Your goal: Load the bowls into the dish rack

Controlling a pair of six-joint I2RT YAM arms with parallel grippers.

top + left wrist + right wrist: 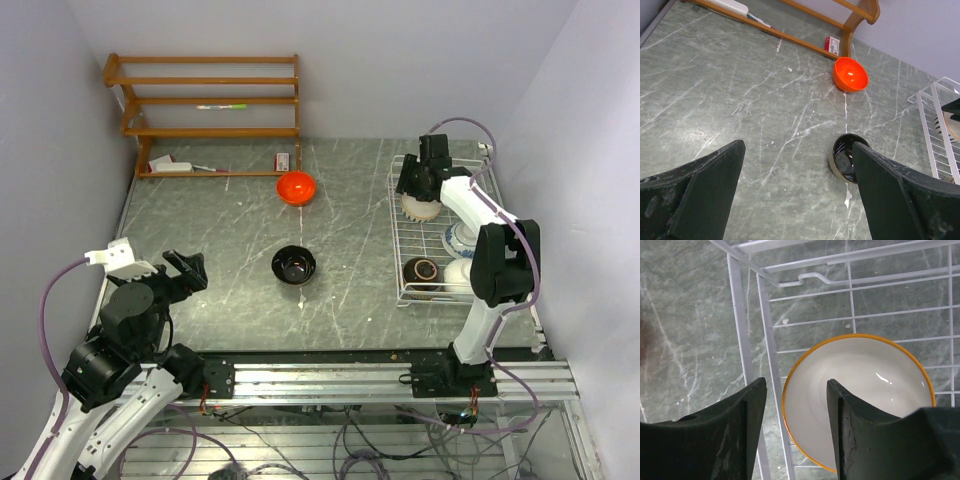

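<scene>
Right gripper (796, 382): jaws stood apart astride rim of cream bowl (860, 375), in dish rack (737, 315). Left gripper (799, 145): jaws apart, empty. Risk: rising finger could have hooked rim, tipping bowl.

Orange bowl (296, 187), black bowl (294, 265) on table (220, 230), cream bowl (422, 208) in dish rack (428, 238)

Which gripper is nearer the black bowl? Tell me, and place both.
Left. The left gripper hovers open just left of the black bowl on the table. The right gripper is farther, over the dish rack's far end, straddling the cream bowl's rim.
</scene>
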